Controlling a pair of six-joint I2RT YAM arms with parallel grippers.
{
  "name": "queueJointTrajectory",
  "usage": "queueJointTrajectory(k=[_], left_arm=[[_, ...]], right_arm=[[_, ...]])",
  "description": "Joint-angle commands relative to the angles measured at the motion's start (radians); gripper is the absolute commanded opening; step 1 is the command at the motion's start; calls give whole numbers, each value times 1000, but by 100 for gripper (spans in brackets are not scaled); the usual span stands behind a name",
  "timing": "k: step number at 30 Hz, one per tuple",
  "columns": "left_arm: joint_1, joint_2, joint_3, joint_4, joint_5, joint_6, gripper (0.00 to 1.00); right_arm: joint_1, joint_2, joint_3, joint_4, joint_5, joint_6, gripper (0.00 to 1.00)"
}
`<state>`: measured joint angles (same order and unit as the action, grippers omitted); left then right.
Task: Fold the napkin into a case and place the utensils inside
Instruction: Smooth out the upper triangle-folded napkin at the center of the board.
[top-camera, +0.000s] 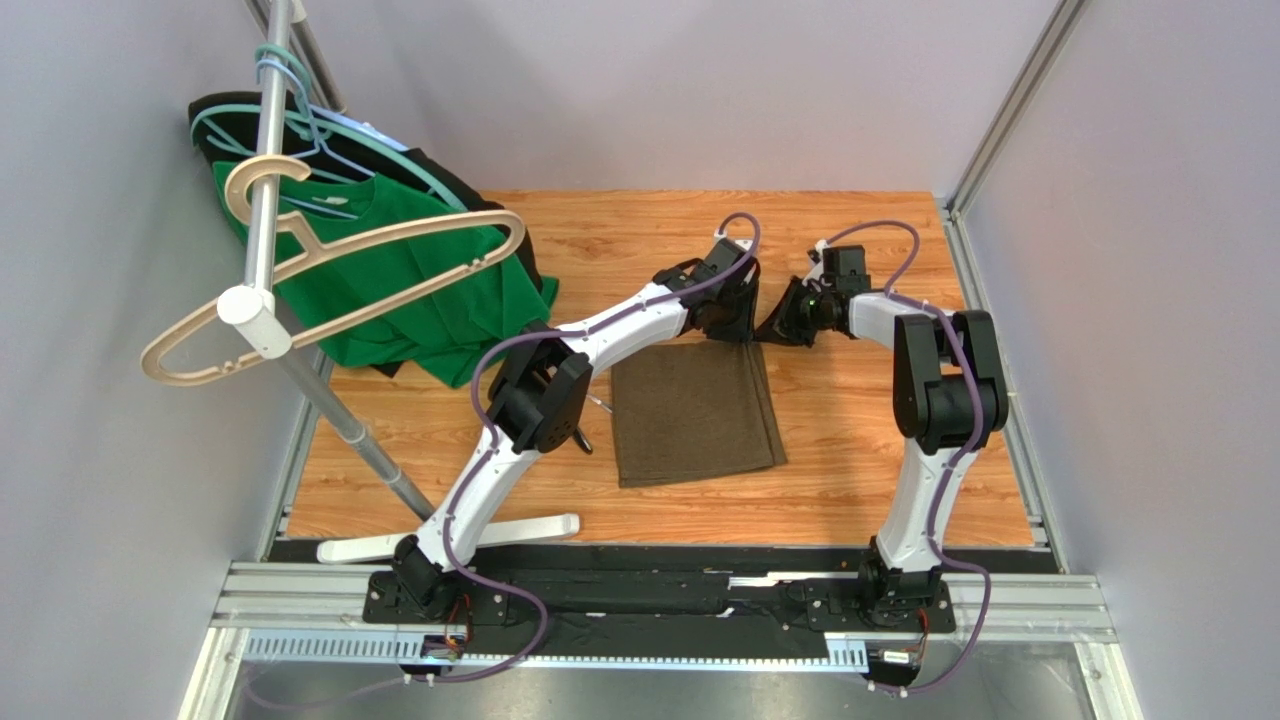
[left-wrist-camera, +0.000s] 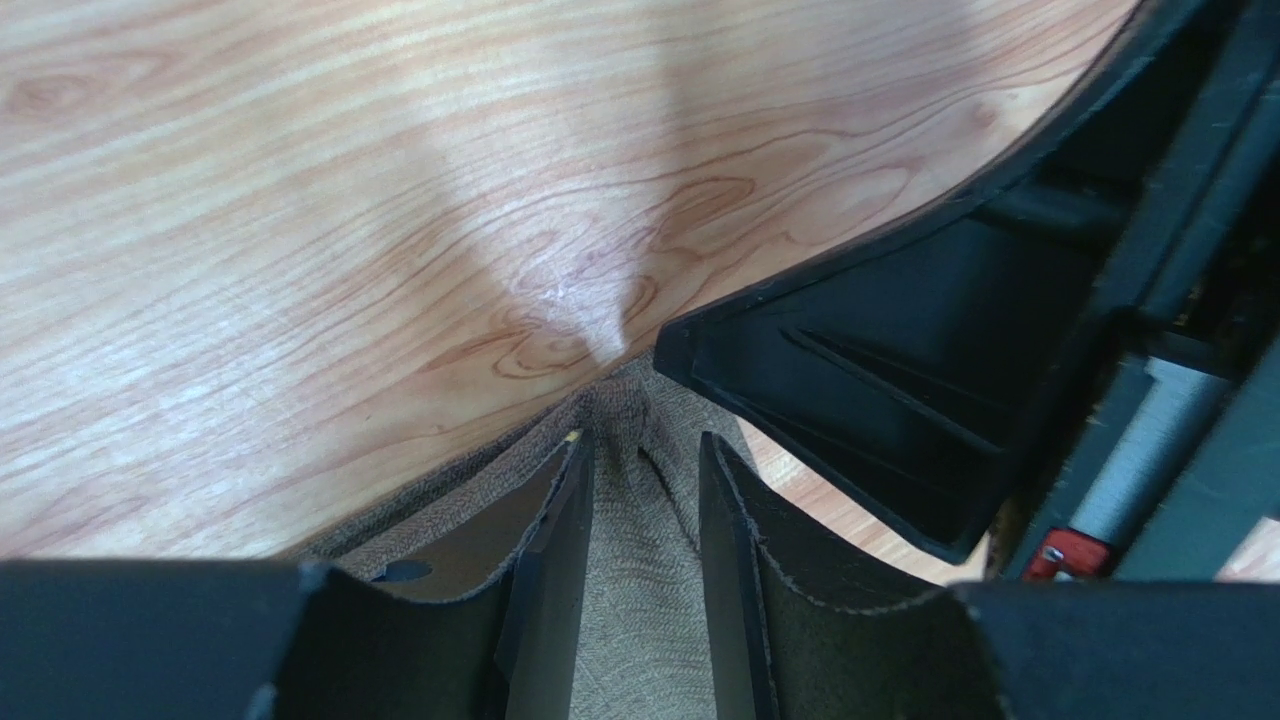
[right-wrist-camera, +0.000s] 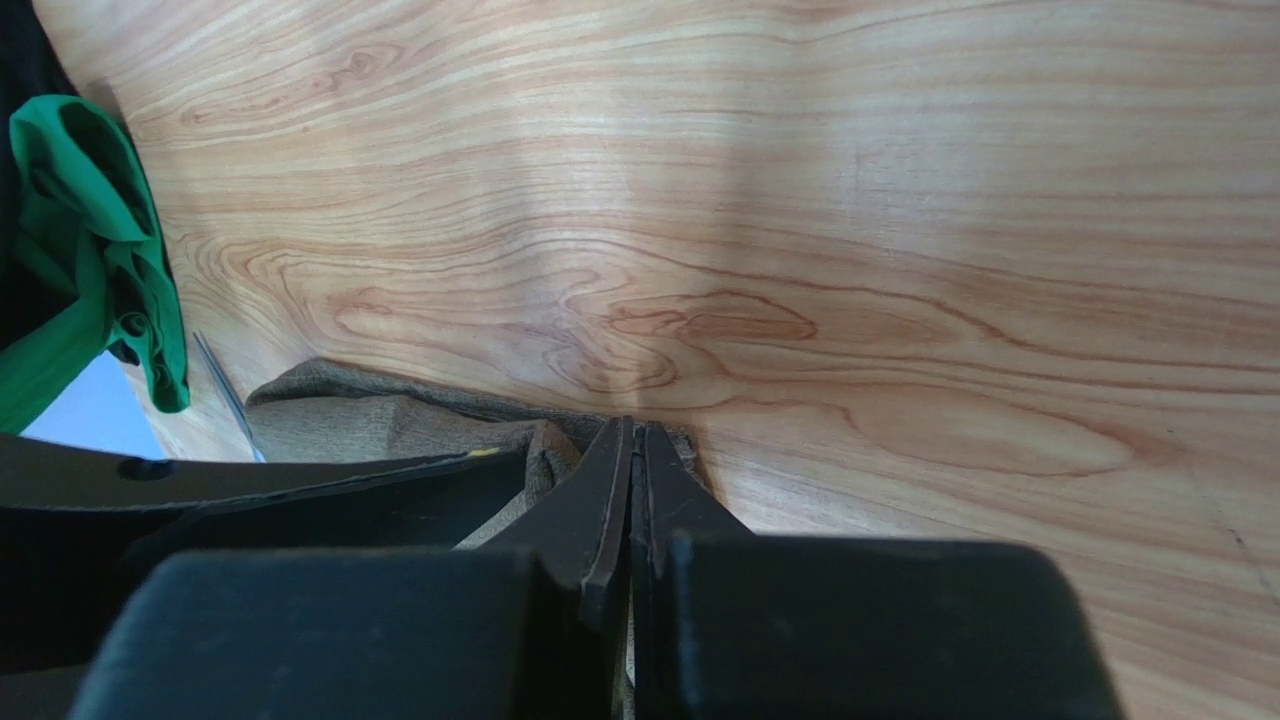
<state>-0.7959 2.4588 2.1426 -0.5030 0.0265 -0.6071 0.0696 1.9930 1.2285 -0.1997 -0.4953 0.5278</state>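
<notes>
The olive-brown napkin (top-camera: 696, 420) lies flat on the wooden table, a neat rectangle. Both grippers meet at its far right corner. My left gripper (top-camera: 736, 327) comes down on it. In the left wrist view its fingers (left-wrist-camera: 643, 438) stand apart with a gathered fold of napkin (left-wrist-camera: 643, 600) filling the gap. My right gripper (top-camera: 784, 323) reaches in from the right. In the right wrist view its fingers (right-wrist-camera: 637, 428) are pressed together on the napkin's corner (right-wrist-camera: 361, 428). The utensils cannot be made out in any view.
A green shirt (top-camera: 406, 285) on a plastic hanger (top-camera: 346, 285) hangs from a metal rack pole (top-camera: 271, 165) at the left. The rack's white foot (top-camera: 496, 533) lies near the left arm's base. Metal frame rails run along the table's right edge.
</notes>
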Motion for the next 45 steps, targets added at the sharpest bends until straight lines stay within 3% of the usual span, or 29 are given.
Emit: queueJointTrajectory(k=[1,9,17,23,34,45], left_arm=[[4,20,48,23,20,-26,41],[6,49,53,47,59,-25,41],[9,60,74,49,67,-3,30],[9,75,109,17,65,13,0],[-9,-69,-18,106,52,-2,0],[-9,-14,25,125,85,-28,0]], right_arm=[[1,3,-9,60,-14,-5,0],[1,10,-32,43,21,-12,0],[-2,0,-40,19,52,-23,0],[-2,4,-30,8,44,-22,0],[-4,23,-29,6,49,-19,0],[-20,15,-17,11,-5,34,0]])
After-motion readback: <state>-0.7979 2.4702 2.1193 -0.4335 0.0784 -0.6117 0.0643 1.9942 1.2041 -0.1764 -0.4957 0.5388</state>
